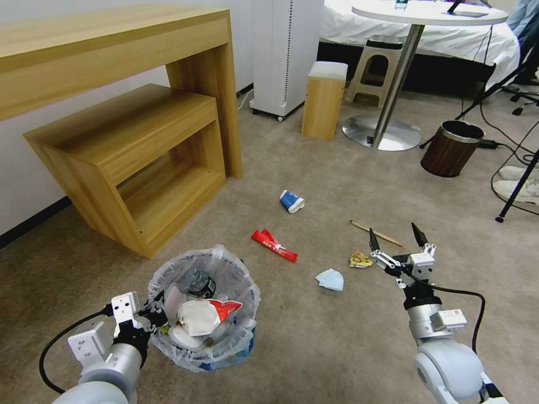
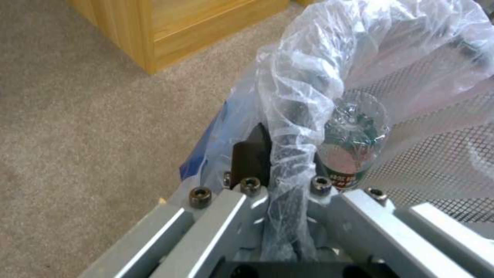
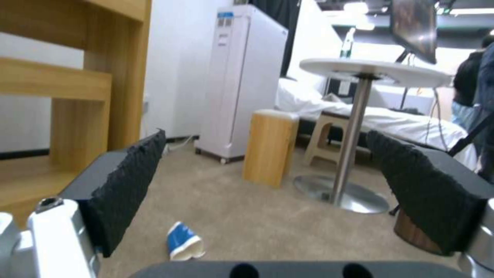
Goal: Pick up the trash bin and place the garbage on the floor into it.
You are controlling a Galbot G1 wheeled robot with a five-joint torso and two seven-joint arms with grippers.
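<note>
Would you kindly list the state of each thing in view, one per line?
trash bin: upright, part full, rim gripped.
left gripper: shut on the trash bin's rim.
right gripper: jaws open, empty, above the floor.
blue-white cup: crushed, on its side.
red wrapper: lying flat.
tissue: crumpled.
wooden stick: lying flat.

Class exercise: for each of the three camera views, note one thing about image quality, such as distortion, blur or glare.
Head view: wide-angle bending curves the wooden desk edge. Left wrist view: the trash bin liner glints with bright highlights, and the left end effector hardware at the frame edge is soft. Right wrist view: the right end effector pads and the blue-white cup look blurred; the window behind the round table is overexposed.
</note>
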